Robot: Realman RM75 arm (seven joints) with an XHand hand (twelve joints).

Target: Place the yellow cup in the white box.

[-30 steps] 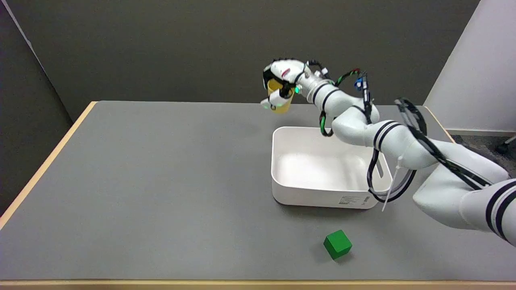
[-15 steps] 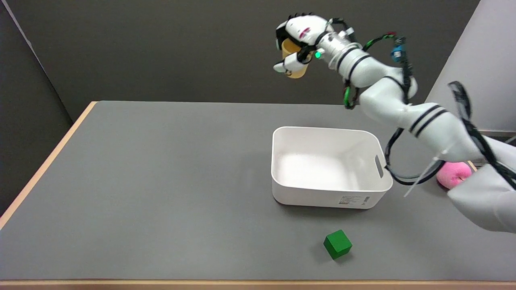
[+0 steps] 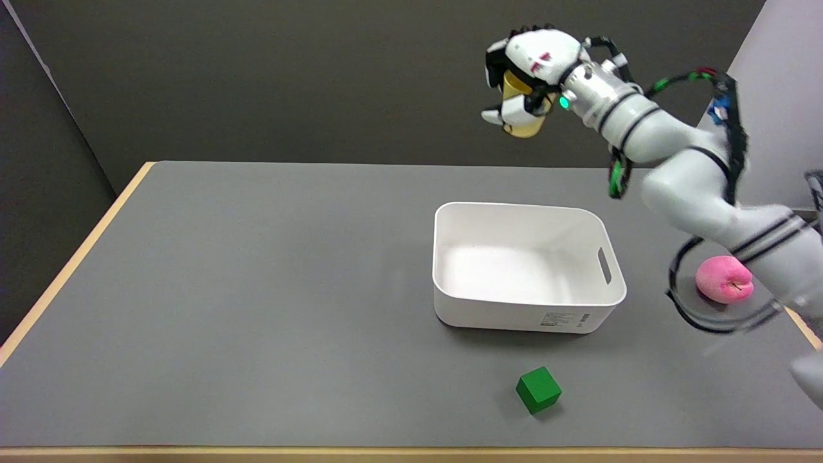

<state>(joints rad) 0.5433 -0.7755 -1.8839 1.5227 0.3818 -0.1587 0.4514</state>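
My right hand (image 3: 528,80) grips the yellow cup (image 3: 522,110), fingers wrapped round it; I'd bring it over the white box (image 3: 522,310), lower gently, then release.

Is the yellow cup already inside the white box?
No. The right hand holds the yellow cup high in the air; the white box is empty.
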